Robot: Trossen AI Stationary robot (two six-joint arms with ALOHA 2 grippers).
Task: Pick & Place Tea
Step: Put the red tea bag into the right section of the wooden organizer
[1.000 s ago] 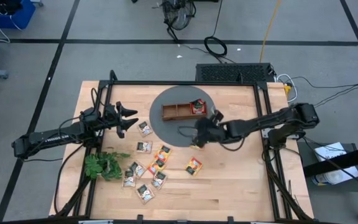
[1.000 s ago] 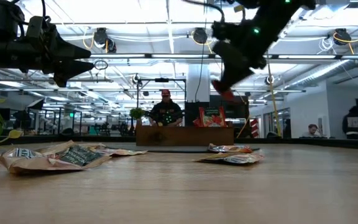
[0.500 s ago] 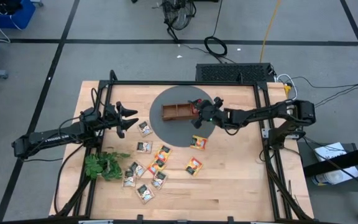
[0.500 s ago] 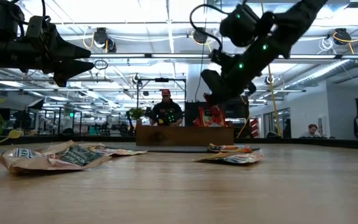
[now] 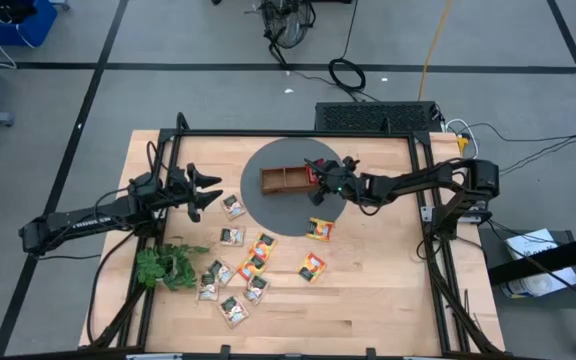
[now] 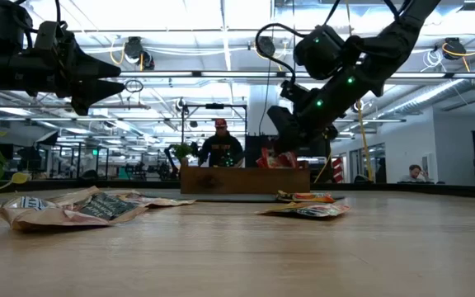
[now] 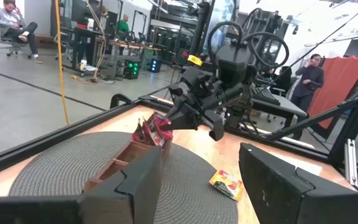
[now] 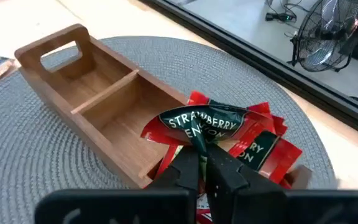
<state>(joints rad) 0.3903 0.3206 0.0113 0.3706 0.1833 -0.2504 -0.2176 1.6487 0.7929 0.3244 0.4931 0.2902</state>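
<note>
Nearest the tabletop (image 5: 368, 290) front edge: loose sachets (image 5: 236, 275) strewn flat, red, orange-yellow and pale with green print, beside a plant sprig (image 5: 165, 266); one more orange one (image 5: 319, 229) lying just off the mat (image 5: 268, 205). Farther back, on the round grey mat: wooden tray (image 8: 92, 93), long axis running left to right, two compartments empty, the end compartment toward the right arm already stuffed with red sachets (image 8: 263, 149). Right gripper (image 8: 202, 163) directly over that end compartment, fingers pinched shut on a crumpled red strawberry sachet (image 8: 201, 124), held by its upper part and hanging down below the fingers, just over the ones already in. Likely next: a short drop and release, straight down; risk of the sachet perching on the pile. Left gripper (image 5: 206, 191) hovering well off to the left of the tray, fingers spread wide, empty.
</note>
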